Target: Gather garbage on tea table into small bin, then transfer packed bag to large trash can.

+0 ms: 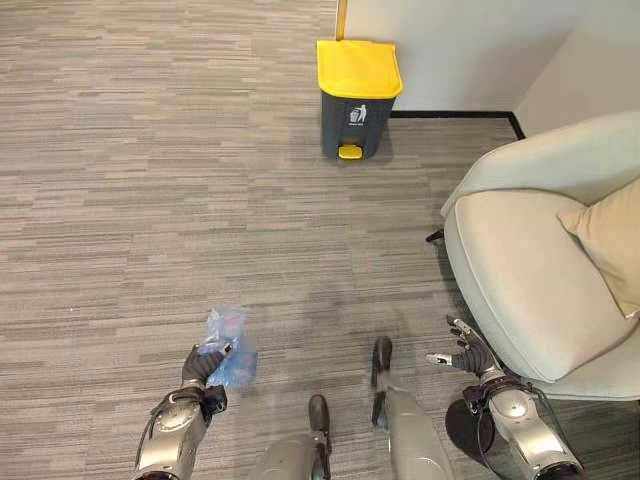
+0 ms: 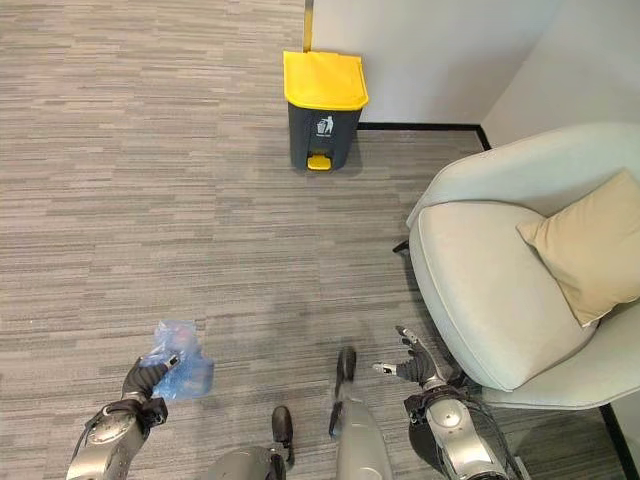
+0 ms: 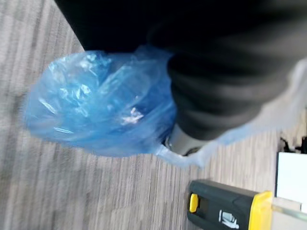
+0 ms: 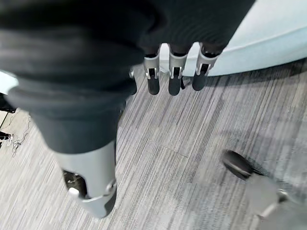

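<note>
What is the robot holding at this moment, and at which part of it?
The left robot hand holds a crumpled blue plastic bag by its gathered upper end. The right robot hand is open and holds nothing.

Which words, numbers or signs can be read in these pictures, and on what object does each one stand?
No word or number can be read.
Trash can: a white pictogram of a figure throwing litter on the dark front, with a line of print under it, too small to read.
Blue bag in the left hand: no print visible.
Armchair, cushion, right hand: no text.
</note>
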{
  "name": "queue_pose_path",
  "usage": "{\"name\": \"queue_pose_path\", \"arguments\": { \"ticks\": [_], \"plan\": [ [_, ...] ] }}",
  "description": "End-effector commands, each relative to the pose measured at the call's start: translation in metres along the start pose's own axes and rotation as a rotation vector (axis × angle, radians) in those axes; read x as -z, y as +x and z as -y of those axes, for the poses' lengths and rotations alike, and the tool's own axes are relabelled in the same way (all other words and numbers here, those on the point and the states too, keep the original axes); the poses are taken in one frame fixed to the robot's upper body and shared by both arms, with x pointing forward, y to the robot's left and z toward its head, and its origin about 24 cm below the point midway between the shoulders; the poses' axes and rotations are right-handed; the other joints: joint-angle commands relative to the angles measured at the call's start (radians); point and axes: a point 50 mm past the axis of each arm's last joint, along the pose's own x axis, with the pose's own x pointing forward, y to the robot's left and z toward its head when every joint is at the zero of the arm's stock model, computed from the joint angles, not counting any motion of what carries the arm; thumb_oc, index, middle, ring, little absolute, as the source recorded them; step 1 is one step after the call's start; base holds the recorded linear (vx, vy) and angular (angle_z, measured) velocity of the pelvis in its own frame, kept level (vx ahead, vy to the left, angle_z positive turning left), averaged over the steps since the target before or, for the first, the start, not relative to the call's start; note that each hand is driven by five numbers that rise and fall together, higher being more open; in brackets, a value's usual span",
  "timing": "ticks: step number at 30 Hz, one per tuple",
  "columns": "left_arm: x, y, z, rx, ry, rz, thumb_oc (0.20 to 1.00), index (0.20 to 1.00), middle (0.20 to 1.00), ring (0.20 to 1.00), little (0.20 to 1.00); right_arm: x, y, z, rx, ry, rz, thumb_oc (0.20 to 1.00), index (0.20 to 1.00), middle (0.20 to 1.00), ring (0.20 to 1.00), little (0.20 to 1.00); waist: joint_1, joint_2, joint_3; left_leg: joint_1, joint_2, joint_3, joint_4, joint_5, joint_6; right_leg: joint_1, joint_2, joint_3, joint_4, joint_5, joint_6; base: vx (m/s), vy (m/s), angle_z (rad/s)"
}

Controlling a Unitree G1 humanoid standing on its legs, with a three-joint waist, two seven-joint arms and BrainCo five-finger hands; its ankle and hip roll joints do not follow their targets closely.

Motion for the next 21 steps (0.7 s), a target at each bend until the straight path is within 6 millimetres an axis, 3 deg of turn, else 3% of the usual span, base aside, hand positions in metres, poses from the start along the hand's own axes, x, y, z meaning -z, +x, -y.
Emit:
{"name": "queue_pose_path", "arguments": {
  "ticks": [1, 4, 6, 7, 9, 12, 13, 14, 16, 17, 21],
  "plan": [
    [-0.035, 0.002, -0.004, 0.028, 0.041, 0.166, 0.200, 0.200, 0.200, 0.200, 0.200, -0.014, 0.006, 0.016, 0.055, 0.024, 0.059, 1.000, 1.000, 1.000, 1.000, 1.000, -0.019, -0.026, -0.021, 0.129, 0.071, -0.090, 0.044, -0.153, -0.121, 0.097, 0.016, 0.035, 0.041, 0.038, 0.041, 0.54, -0.218, 0.50],
    [-0.030, -0.001, -0.002, 0.035, 0.036, 0.148, 0.200, 0.200, 0.200, 0.200, 0.200, -0.008, 0.001, 0.021, 0.067, 0.017, 0.046, 1.000, 1.000, 1.000, 1.000, 1.000, -0.040, -0.002, -0.050, 0.180, 0.134, -0.105, 0.065, -0.140, -0.167, 0.105, 0.026, 0.047, 0.110, 0.023, 0.011, 0.55, -0.300, 0.97],
    [-0.025, -0.003, 0.000, 0.050, 0.042, 0.134, 0.200, 0.200, 0.200, 0.200, 0.200, -0.003, -0.002, 0.025, 0.077, 0.014, 0.035, 1.000, 1.000, 1.000, 1.000, 1.000, -0.052, 0.016, -0.070, 0.164, 0.185, -0.099, 0.133, -0.050, -0.206, 0.133, 0.041, 0.016, 0.119, -0.004, -0.018, 0.42, -0.285, 0.76],
    [-0.022, -0.004, 0.002, 0.061, 0.043, 0.128, 0.200, 0.200, 0.200, 0.200, 0.200, -0.005, -0.002, 0.027, 0.077, 0.012, 0.043, 1.000, 1.000, 1.000, 1.000, 1.000, -0.058, 0.021, -0.080, 0.122, 0.201, -0.103, 0.232, 0.036, -0.215, 0.166, 0.063, 0.006, 0.113, -0.032, -0.042, 0.43, -0.296, 0.25],
    [-0.022, -0.003, 0.003, 0.057, 0.028, 0.125, 0.200, 0.200, 0.200, 0.200, 0.200, -0.001, -0.002, 0.029, 0.085, 0.008, 0.026, 1.000, 1.000, 1.000, 1.000, 1.000, -0.055, 0.020, -0.079, 0.093, 0.227, -0.075, 0.284, 0.068, -0.205, 0.204, 0.082, -0.005, 0.118, -0.079, -0.063, 0.36, -0.206, -0.08],
    [-0.019, -0.003, 0.003, 0.051, 0.015, 0.112, 0.200, 0.200, 0.200, 0.200, 0.200, -0.001, -0.001, 0.031, 0.086, -0.004, 0.019, 1.000, 1.000, 1.000, 1.000, 1.000, -0.042, 0.018, -0.074, 0.059, 0.215, -0.065, 0.244, 0.024, -0.177, 0.236, 0.088, 0.004, 0.118, -0.110, -0.065, 0.23, -0.061, -0.19],
    [-0.017, -0.004, 0.003, 0.045, 0.014, 0.106, 0.200, 0.200, 0.200, 0.200, 0.200, -0.002, 0.000, 0.033, 0.096, -0.002, 0.022, 1.000, 1.000, 1.000, 1.000, 1.000, -0.026, 0.005, -0.066, -0.022, 0.193, -0.054, 0.214, -0.017, -0.163, 0.275, 0.080, 0.018, 0.107, -0.128, -0.060, 0.39, -0.063, -0.20],
    [-0.017, -0.005, 0.002, 0.044, 0.015, 0.106, 0.200, 0.200, 0.200, 0.200, 0.200, -0.002, 0.000, 0.035, 0.102, -0.003, 0.023, 1.000, 1.000, 1.000, 1.000, 1.000, -0.018, -0.001, -0.063, -0.060, 0.184, -0.050, 0.196, -0.021, -0.160, 0.289, 0.078, 0.026, 0.102, -0.134, -0.059, 0.35, -0.044, -0.23],
    [-0.015, -0.006, 0.000, 0.040, 0.014, 0.102, 0.200, 0.200, 0.200, 0.200, 0.200, 0.000, 0.000, 0.036, 0.109, 0.002, 0.014, 1.000, 1.000, 1.000, 1.000, 1.000, 0.004, -0.007, -0.045, -0.143, 0.180, -0.043, 0.162, 0.029, -0.170, 0.331, 0.086, 0.039, 0.094, -0.148, -0.062, 0.20, -0.011, -0.18],
    [-0.015, -0.006, 0.000, 0.040, 0.014, 0.102, 0.200, 0.200, 0.200, 0.200, 0.200, 0.000, 0.000, 0.036, 0.109, 0.002, 0.014, 1.000, 1.000, 1.000, 1.000, 1.000, 0.004, -0.007, -0.044, -0.142, 0.180, -0.042, 0.162, 0.028, -0.170, 0.332, 0.086, 0.039, 0.094, -0.148, -0.062, 0.18, -0.002, -0.37],
    [-0.015, -0.006, 0.001, 0.040, 0.016, 0.102, 0.200, 0.200, 0.200, 0.200, 0.200, 0.005, 0.000, 0.034, 0.124, 0.019, -0.005, 1.000, 1.000, 1.000, 1.000, 1.000, 0.045, -0.003, -0.035, -0.233, 0.176, -0.043, 0.042, 0.174, -0.194, 0.415, 0.123, 0.059, 0.059, -0.172, -0.065, 0.26, 0.024, -0.44]
  ]
}}
